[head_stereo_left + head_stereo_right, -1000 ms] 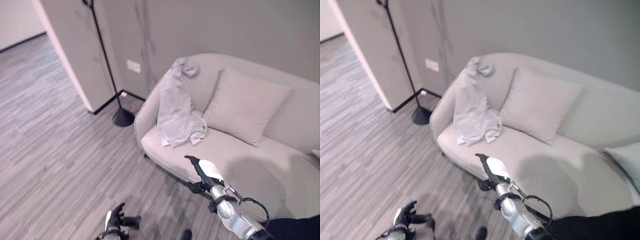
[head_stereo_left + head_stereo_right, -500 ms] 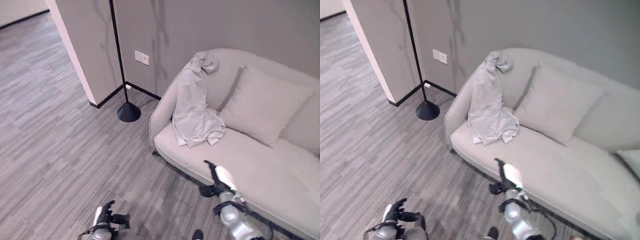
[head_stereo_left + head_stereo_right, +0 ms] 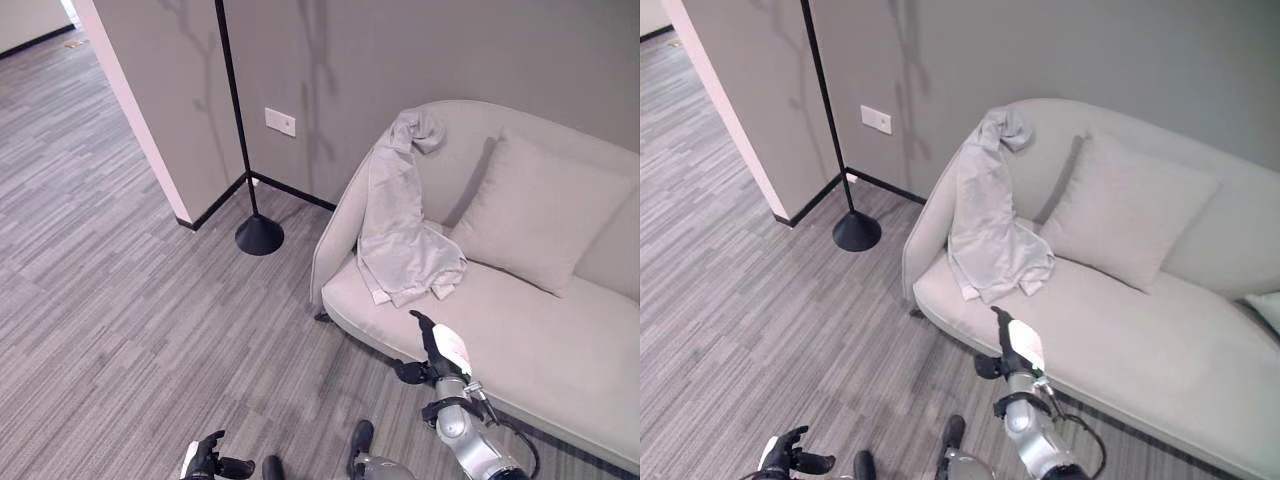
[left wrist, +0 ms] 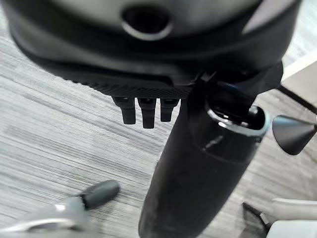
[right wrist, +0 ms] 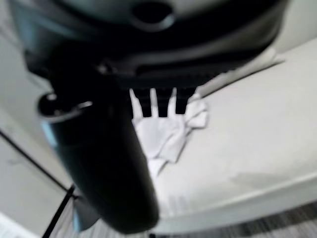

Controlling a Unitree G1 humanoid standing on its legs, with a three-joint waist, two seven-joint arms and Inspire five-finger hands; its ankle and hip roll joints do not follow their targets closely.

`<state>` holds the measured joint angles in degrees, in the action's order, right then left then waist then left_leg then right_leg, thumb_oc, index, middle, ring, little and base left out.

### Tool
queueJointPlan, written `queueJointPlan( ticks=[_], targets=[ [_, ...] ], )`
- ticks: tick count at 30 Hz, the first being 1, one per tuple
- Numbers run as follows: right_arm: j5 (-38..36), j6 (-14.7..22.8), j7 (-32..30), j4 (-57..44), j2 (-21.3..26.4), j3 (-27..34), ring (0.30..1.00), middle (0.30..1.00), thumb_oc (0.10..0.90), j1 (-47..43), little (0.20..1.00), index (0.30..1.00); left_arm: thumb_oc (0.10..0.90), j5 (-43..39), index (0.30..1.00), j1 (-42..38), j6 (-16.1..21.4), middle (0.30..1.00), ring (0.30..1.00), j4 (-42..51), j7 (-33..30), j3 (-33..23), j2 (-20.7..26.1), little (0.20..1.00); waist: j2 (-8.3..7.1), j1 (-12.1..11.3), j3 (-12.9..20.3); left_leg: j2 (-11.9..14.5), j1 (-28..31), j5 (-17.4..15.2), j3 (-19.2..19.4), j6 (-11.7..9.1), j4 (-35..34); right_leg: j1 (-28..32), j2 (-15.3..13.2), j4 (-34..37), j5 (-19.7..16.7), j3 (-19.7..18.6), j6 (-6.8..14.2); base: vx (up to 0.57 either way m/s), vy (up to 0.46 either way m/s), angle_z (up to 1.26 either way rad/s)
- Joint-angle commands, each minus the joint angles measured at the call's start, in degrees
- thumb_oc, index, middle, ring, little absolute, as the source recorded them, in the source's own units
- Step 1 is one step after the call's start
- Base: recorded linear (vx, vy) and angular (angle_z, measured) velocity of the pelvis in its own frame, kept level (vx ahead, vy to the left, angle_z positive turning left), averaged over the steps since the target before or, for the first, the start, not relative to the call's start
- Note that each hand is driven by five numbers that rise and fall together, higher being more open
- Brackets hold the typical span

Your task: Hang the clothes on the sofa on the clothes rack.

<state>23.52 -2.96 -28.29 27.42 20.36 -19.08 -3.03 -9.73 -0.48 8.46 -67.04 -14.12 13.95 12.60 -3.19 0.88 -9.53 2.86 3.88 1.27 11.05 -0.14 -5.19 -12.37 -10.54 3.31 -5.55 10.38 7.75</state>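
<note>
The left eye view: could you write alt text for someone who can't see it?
A pale grey garment hangs over the arm of a light sofa beside a cushion. The robot's right hand reaches toward it, open and empty; the left hand is low over the wood-look floor. A black rack pole stands by the wall.

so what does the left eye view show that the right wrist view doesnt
The left eye view takes in the whole corner: the garment draped from the sofa armrest down to the seat, the cushion, the clothes rack pole rising from its round base, the wall socket, and the left hand low over the floor. The right wrist view adds a close look along the right hand at the garment's crumpled hem. Both show the right hand, open and empty, short of the garment, plus sofa seat and rack base.
</note>
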Motion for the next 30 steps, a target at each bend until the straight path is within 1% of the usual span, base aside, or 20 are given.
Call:
queueJointPlan(
  ticks=[1, 3, 4, 8, 9, 10, 12, 13, 14, 15, 16, 17, 18, 19, 20, 22, 23, 27, 28, 30],
  targets=[
    [1.9, 1.2, -5.5, -4.0, 4.2, 3.5, 0.900, 0.900, 0.800, -7.1, 0.900, 0.900, 0.800, 3.8, 0.900, -1.6, 2.2, 0.900, 0.900, 1.2, 1.0, 2.9, -1.6, 0.900, 0.29, -1.2, -0.7, 0.6, -1.1, -7.0, -3.4, -1.0, 4.2, 1.2, -1.6, -4.2, 0.5, 1.1, 1.3, 0.35, -0.189, 0.52],
    [1.7, 1.5, -5.5, -2.2, 4.0, 3.2, 0.900, 0.900, 0.800, -7.5, 0.900, 0.900, 0.800, 3.7, 0.900, -0.4, 2.0, 0.900, 0.900, 1.1, 1.3, 3.1, -2.1, 0.900, 0.25, -1.2, 0.3, 1.5, 0.6, -8.4, -4.1, -1.4, 5.5, 2.9, -0.5, -5.4, 1.1, 1.3, 0.7, 0.30, -0.163, 0.46],
    [1.7, 1.5, -5.5, -2.2, 3.9, 3.2, 0.900, 0.900, 0.800, -7.6, 0.900, 0.900, 0.800, 3.7, 0.900, -0.4, 2.0, 0.900, 0.900, 1.1, 1.3, 3.1, -2.1, 0.900, 0.10, -1.1, 0.4, 1.4, 0.3, -8.2, -4.1, -1.4, 5.5, 2.7, -0.6, -5.3, 0.9, 1.3, 0.7, 0.23, -0.161, 0.25],
    [1.9, 2.3, -4.9, -1.9, 4.3, 2.2, 0.900, 0.900, 0.800, -7.0, 0.900, 0.900, 0.800, 1.9, 0.900, 1.0, 1.5, 0.900, 0.900, -0.2, 1.3, 2.2, -3.4, 0.900, 0.36, -1.4, 2.3, 4.3, 1.9, -10.9, -4.9, -2.5, 8.8, 5.0, 1.7, -6.4, 3.1, 3.1, -0.5, 0.20, -0.148, 0.05],
    [1.6, 2.8, -5.0, -1.3, 4.3, 1.8, 0.900, 0.900, 0.800, -7.2, 0.900, 0.900, 0.800, 1.7, 0.900, 1.1, 1.5, 0.900, 0.900, -0.3, 1.3, 2.3, -3.8, 0.900, 0.37, -1.4, 2.6, 4.9, 1.3, -11.2, -5.2, -3.0, 11.3, 5.8, 2.4, -6.3, 3.9, 3.6, -1.3, 0.28, -0.306, 0.18],
    [-0.8, 3.5, -5.4, 0.1, 4.0, 1.4, 0.900, 0.900, 0.800, -8.3, 0.900, 0.900, 0.800, 1.6, 0.900, 0.3, 1.5, 0.900, 0.900, 0.7, 1.4, 3.5, -3.9, 0.900, 0.37, -2.0, 1.9, 6.7, -2.3, -9.0, -6.1, -4.4, 20.8, 7.8, 4.2, -6.2, 5.5, 4.1, -3.1, 0.20, -0.307, 0.19],
    [-2.0, 4.1, -6.1, 1.9, 4.4, 0.5, 0.900, 0.900, 0.800, -10.5, 0.900, 0.900, 0.800, 2.1, 0.900, -0.9, 1.6, 0.900, 0.900, 2.2, 1.3, 5.2, -3.5, 0.900, -0.17, -2.9, 0.4, 6.6, -7.9, -6.2, -9.1, -4.6, 32.3, 9.7, 5.2, -5.9, 6.9, 4.8, -5.2, 0.10, -0.225, 0.15],
    [-2.3, 4.2, -6.7, 4.1, 4.6, -0.5, 0.900, 0.900, 0.800, -12.6, 0.900, 0.900, 0.800, 2.8, 0.900, -2.3, 1.9, 0.900, 0.900, 3.9, 0.7, 7.2, -3.2, 0.900, -0.74, -3.4, -0.7, 6.9, -11.8, -5.7, -9.7, -4.4, 33.4, 11.0, 5.1, -5.3, 7.7, 5.2, -5.4, 0.04, -0.097, -0.05],
    [-2.3, 4.3, -6.7, 4.3, 4.6, -0.5, 0.900, 0.900, 0.800, -12.7, 0.900, 0.900, 0.800, 2.8, 0.900, -2.3, 1.9, 0.900, 0.900, 3.9, 0.7, 7.2, -3.2, 0.900, -0.69, -3.3, -0.7, 7.0, -12.1, -5.8, -9.9, -4.4, 33.7, 11.0, 5.1, -5.3, 7.7, 5.3, -5.4, 0.14, 0.013, -0.12],
    [-4.0, 4.4, -6.7, 7.2, 4.2, -0.8, 0.900, 0.900, 0.800, -14.3, 0.900, 0.900, 0.800, 4.1, 0.900, -2.7, 2.2, 0.900, 0.900, 4.9, 1.1, 8.9, -3.0, 0.900, -0.72, -3.5, -0.5, 10.3, -12.5, -6.1, -8.0, -4.7, 25.8, 12.4, 4.6, -3.7, 7.9, 5.8, -4.3, 0.12, 0.055, -0.08],
    [-4.0, 4.5, -6.7, 7.4, 4.1, -0.9, 0.900, 0.900, 0.800, -14.3, 0.900, 0.900, 0.800, 4.1, 0.900, -2.6, 2.2, 0.900, 0.900, 5.0, 1.1, 8.9, -3.0, 0.900, -0.71, -3.9, -0.9, 10.4, -11.5, -6.2, -7.5, -4.8, 25.1, 13.0, 4.7, -3.6, 8.0, 5.5, -4.3, 0.18, 0.138, 0.07],
    [-4.6, 4.8, -6.4, 7.8, 4.2, -1.0, 0.900, 0.900, 0.800, -14.8, 0.900, 0.900, 0.800, 4.5, 0.900, -2.5, 2.2, 0.900, 0.900, 4.9, 1.3, 9.5, -3.1, 0.900, -0.06, -4.0, -0.6, 11.9, -11.5, -3.0, -7.0, -5.6, 18.2, 13.5, 4.5, -2.9, 8.1, 5.6, -3.8, 0.17, 0.259, 0.09],
    [-6.0, 5.3, -6.4, 9.2, 4.5, -1.3, 0.900, 0.900, 0.800, -15.6, 0.900, 0.900, 0.800, 4.5, 0.900, -2.3, 2.1, 0.900, 0.900, 3.8, 0.8, 9.8, -3.4, 0.900, 1.28, -4.3, -0.4, 14.3, -13.7, 3.2, -7.1, -6.9, 10.1, 14.6, 3.9, -1.8, 8.5, 5.4, -2.9, 0.16, 0.258, 0.13],
    [-6.1, 5.4, -6.4, 9.3, 4.5, -1.4, 0.900, 0.900, 0.800, -15.6, 0.900, 0.900, 0.800, 4.5, 0.900, -2.3, 2.1, 0.900, 0.900, 3.7, 0.8, 9.8, -3.5, 0.900, 1.33, -4.2, -0.4, 14.3, -13.0, 3.8, -6.9, -7.0, 8.8, 14.7, 4.0, -1.7, 8.5, 5.4, -3.0, 0.27, 0.335, 0.20],
    [-6.1, 5.3, -5.2, 10.2, 4.1, -2.1, 0.900, 0.900, 0.800, -14.5, 0.900, 0.900, 0.800, 4.4, 0.900, -1.0, 2.0, 0.900, 0.900, 2.7, 0.8, 9.2, -3.8, 0.900, 2.81, -4.2, 0.7, 15.1, -9.5, 3.2, -6.5, -8.1, 4.1, 15.8, 3.9, -1.7, 9.2, 5.0, -2.3, 0.17, 0.156, 0.17],
    [-5.5, 4.9, -4.8, 10.5, 4.0, -2.2, 0.900, 0.900, 0.800, -14.1, 0.900, 0.900, 0.800, 4.3, 0.900, -0.4, 1.9, 0.900, 0.900, 2.7, 1.1, 9.0, -3.7, 0.900, 3.36, -4.1, 1.4, 14.4, -9.0, 3.4, -6.4, -8.3, 3.5, 15.6, 3.3, -1.5, 8.8, 5.0, -2.1, 0.20, 0.245, -0.15],
    [-5.1, 4.0, -4.7, 11.5, 3.8, -2.0, 0.900, 0.900, 0.800, -14.0, 0.900, 0.900, 0.800, 3.7, 0.900, 0.8, 2.1, 0.900, 0.900, 3.6, 1.4, 8.3, -2.9, 0.900, 3.48, -4.4, 1.8, 13.0, -8.6, 2.8, -5.8, -8.1, 3.7, 15.9, 1.6, -0.9, 7.7, 5.1, -1.5, 0.17, 0.239, -0.34],
    [-5.3, 3.7, -5.4, 13.8, 3.0, -1.8, 0.900, 0.900, 0.800, -15.6, 0.900, 0.900, 0.800, 4.1, 0.900, 1.0, 2.1, 0.900, 0.900, 3.4, 1.4, 8.2, -2.2, 0.900, 3.13, -4.9, 1.6, 11.4, -7.9, 2.1, -4.8, -7.6, 3.4, 15.7, 0.0, -0.5, 6.6, 4.4, -0.5, 0.09, 0.160, -0.06],
    [-5.4, 3.0, -6.6, 15.8, 2.5, -1.8, 0.900, 0.900, 0.800, -18.0, 0.900, 0.900, 0.800, 3.7, 0.900, 0.6, 2.5, 0.900, 0.900, 2.9, 0.8, 7.6, -1.2, 0.900, 2.96, -5.3, 0.8, 10.2, -8.3, 1.8, -4.0, -7.1, 3.5, 14.4, -1.4, -0.5, 5.6, 4.1, 0.3, -0.03, 0.167, 0.00],
    [-5.4, 2.3, -8.6, 17.4, 2.6, -1.4, 0.900, 0.900, 0.800, -20.8, 0.900, 0.900, 0.800, 2.0, 0.900, 0.2, 3.1, 0.900, 0.900, 3.0, -0.2, 6.7, -0.6, 0.900, 2.83, -5.9, -0.6, 9.3, -9.5, 1.5, -3.7, -6.6, 3.9, 12.7, -2.4, -0.5, 4.6, 3.5, 0.8, -0.07, 0.162, -0.04]
  ],
)
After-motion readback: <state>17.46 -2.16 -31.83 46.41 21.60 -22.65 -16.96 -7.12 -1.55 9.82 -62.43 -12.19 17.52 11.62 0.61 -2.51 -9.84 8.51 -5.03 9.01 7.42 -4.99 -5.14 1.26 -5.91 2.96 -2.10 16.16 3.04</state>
